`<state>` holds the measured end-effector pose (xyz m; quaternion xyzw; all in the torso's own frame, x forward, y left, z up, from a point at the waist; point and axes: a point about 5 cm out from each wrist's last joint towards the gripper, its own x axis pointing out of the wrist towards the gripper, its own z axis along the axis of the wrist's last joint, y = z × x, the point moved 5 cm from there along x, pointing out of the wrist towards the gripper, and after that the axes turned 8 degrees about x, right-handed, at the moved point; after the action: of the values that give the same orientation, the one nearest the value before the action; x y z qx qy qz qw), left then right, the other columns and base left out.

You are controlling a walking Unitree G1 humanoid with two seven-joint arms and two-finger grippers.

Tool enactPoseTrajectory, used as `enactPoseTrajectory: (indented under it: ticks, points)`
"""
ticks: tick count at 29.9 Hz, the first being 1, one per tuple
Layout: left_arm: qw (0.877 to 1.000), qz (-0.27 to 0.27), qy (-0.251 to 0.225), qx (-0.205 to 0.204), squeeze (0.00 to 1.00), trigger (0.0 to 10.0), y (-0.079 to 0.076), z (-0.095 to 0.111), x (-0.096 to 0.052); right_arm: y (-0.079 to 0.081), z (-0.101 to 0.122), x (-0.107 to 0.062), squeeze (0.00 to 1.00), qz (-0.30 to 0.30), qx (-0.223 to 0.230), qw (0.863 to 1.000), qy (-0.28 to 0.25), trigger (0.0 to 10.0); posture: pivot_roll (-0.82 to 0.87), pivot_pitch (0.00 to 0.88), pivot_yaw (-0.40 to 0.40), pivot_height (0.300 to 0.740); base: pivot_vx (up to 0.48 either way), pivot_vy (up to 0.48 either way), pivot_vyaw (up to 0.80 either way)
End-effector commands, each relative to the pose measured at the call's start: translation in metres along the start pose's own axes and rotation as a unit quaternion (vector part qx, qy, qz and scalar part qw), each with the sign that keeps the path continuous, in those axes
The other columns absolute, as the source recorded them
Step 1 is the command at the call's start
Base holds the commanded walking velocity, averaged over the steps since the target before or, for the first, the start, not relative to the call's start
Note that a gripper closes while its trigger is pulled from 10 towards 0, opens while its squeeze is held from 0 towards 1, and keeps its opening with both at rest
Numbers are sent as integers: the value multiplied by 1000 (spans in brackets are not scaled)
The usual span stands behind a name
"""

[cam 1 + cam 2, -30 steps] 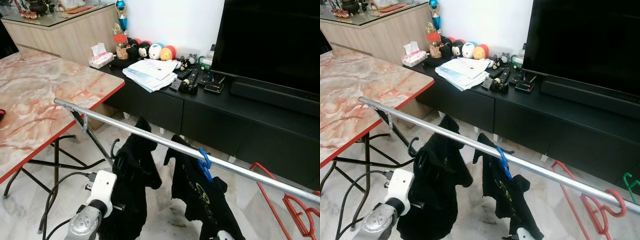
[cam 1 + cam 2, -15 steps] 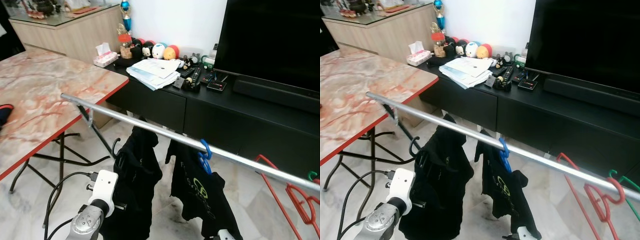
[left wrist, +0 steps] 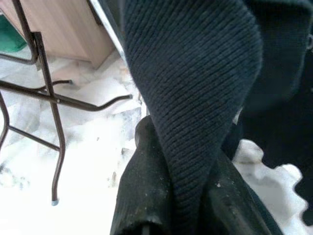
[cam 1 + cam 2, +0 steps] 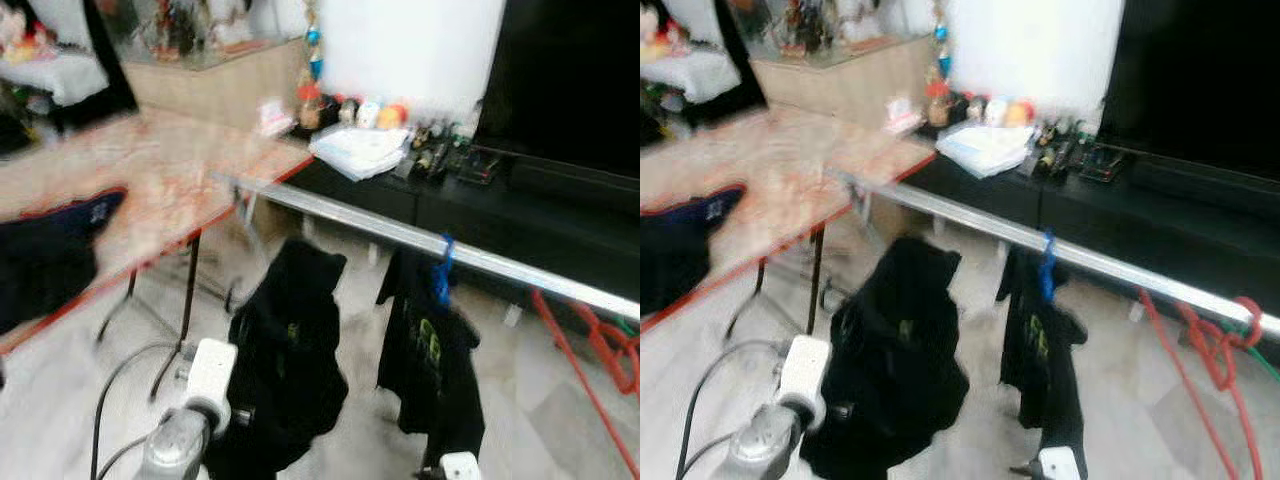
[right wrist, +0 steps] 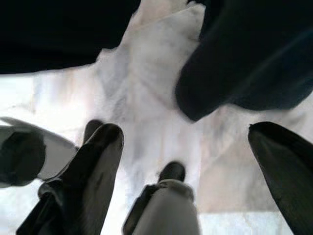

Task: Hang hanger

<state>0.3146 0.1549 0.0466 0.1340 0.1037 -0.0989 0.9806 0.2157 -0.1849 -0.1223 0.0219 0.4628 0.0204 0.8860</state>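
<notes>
My left gripper (image 3: 188, 196) pinches the soft, floppy black garment (image 4: 290, 370) on its hanger below the silver rail (image 4: 400, 232) at my 12 o'clock, which I'd take by the stiff hook; my right gripper (image 5: 186, 161) hangs open.

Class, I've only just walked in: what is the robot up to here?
The robot is hanging laundry. Its left claw is shut on a black garment, held up beside the metal rail. Another black shirt already hangs from the rail on a blue hanger, and a red and a green hanger sit further along. The right claw is open and holds nothing, low over the floor. The head views are blurred.
</notes>
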Motion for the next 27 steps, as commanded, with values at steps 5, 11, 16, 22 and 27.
enactPoseTrajectory:
  ticks: [5,11,16,22,27]
  points:
    - [1000,11,-11,-2,0,10000,6,6,0,-3,-8,-1,0,-6,6,1000,10,10000,-60,51,100,740,-301,0,0]
    - [1000,13,-9,-4,0,10000,6,6,-1,-4,-8,-1,0,-8,6,1000,10,10000,-59,58,98,740,-306,0,0]
    - [1000,23,-3,-5,0,10000,9,4,-1,-5,-7,-1,0,-9,6,1000,9,10000,-58,61,96,740,0,0,0]
    - [999,31,10,-15,0,10000,11,0,0,-5,-7,-1,0,-11,9,1000,9,10000,-57,66,95,740,0,0,0]
    - [999,33,13,-19,0,10000,11,-1,0,-5,-8,-1,0,-12,10,1000,12,10000,-55,69,94,740,0,480,-609]
